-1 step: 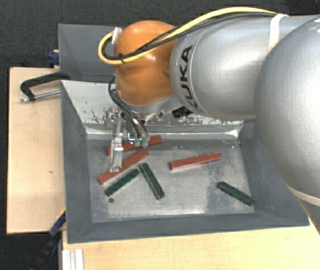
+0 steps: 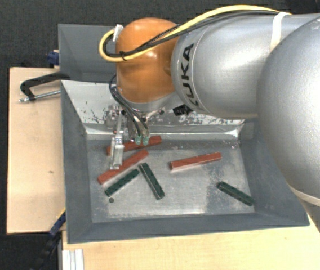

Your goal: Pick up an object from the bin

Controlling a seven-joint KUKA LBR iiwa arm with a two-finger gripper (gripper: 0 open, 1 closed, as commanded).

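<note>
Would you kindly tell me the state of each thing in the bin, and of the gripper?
gripper: open, low over back red bar
back red bar: flat, partly covered
left red bar: flat, slanted
right red bar: flat, free
left green bar: flat
middle green bar: flat
right green bar: flat, free

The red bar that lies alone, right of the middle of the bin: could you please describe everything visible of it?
The red bar is a long, thin, straight stick with squared ends, dull red on top, with a paler strip along its near edge. It lies flat on the floor of the grey bin, almost crosswise in the view, its right end slightly nearer the back wall. Only the floor touches it.
</note>
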